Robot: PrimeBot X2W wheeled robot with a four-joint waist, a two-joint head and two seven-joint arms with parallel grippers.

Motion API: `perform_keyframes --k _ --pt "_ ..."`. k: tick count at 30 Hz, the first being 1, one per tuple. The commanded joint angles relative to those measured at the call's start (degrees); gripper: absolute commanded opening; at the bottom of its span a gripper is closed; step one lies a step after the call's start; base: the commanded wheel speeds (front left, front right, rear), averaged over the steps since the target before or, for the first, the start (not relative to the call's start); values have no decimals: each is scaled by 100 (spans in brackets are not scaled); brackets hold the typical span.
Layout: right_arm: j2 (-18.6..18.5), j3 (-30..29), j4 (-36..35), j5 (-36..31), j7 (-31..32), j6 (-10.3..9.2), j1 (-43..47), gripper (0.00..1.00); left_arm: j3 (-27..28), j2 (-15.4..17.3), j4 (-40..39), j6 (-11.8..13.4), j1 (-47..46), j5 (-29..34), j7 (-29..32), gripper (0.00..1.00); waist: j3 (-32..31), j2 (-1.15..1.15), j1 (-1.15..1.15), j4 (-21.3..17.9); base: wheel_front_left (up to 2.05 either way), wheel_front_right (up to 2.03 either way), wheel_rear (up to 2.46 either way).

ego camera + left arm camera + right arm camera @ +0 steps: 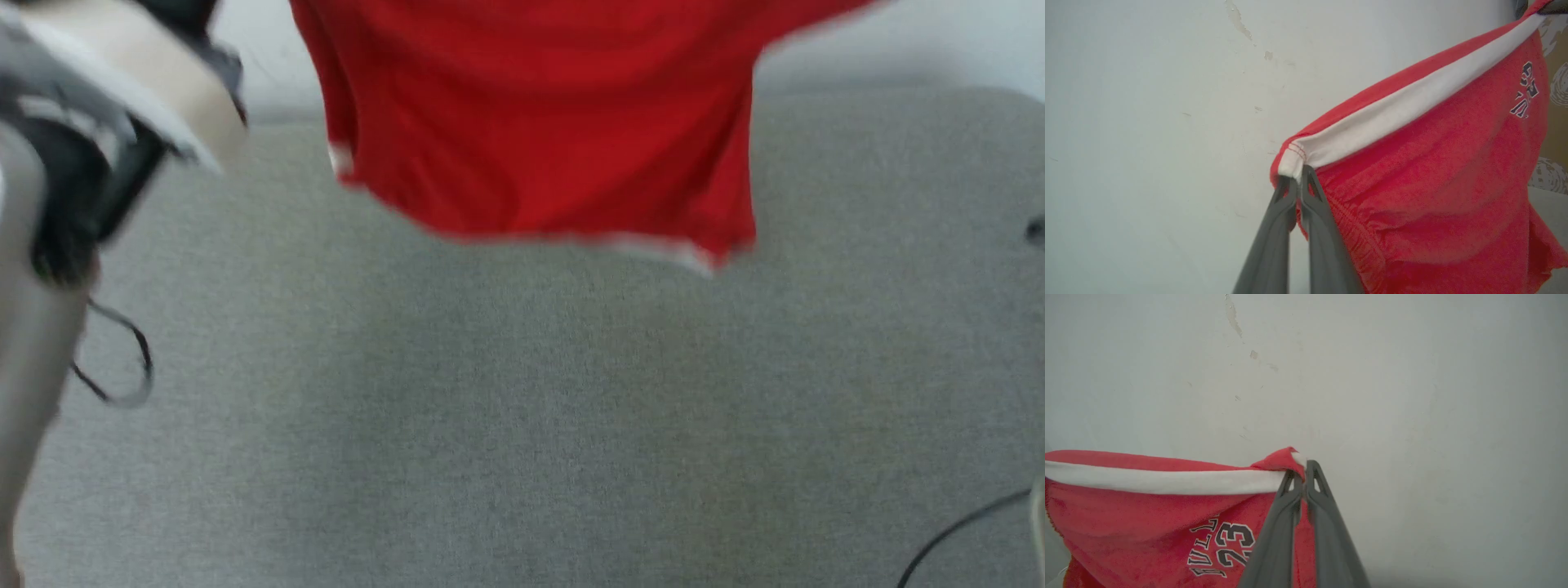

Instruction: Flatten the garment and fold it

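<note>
The garment hangs in the air over the far middle of the grey cloth-covered table, its white-trimmed lower edge clear of the surface; the head view is blurred. The left gripper has its fingers pressed together on one end of the white side stripe, by the gathered waistband. The right gripper is clamped on the stripe's other end, with the "23" print just below. A pale wall stands behind.
</note>
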Motion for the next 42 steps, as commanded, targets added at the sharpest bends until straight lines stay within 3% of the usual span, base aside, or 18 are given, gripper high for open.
perform_keyframes --k 1,12,21,28,34,42 --pt "-34 31 121 -59 -98 -10 -198 0 7 -34 107 -38 -191 12 12 0 680 -1 -1 -166 0 0 0" --pt "-132 676 2106 -506 -1520 -10 -2133 0 -137 -575 1957 -226 -2172 205 -458 0 1903 -1 -1 -396 0 0 0" --pt "188 885 3311 -623 -2470 -10 -2495 0 -314 -934 3192 -245 -2687 443 -1160 0 2288 -1 -1 -421 0 0 0" --pt "258 1247 3888 -328 -2885 -10 -1782 0 -638 -1148 3733 -282 -1883 410 -1703 0 2045 -1 -1 -352 0 0 0" --pt "-95 1861 3880 137 -2889 -10 -424 0 -1017 -1187 3764 -304 -418 314 -2112 0 1343 -1 -1 -282 0 0 0" --pt "-758 2456 3374 924 -2476 -10 1463 0 -1331 -840 3326 -209 1444 180 -2211 0 356 -1 -1 -332 0 0 0"
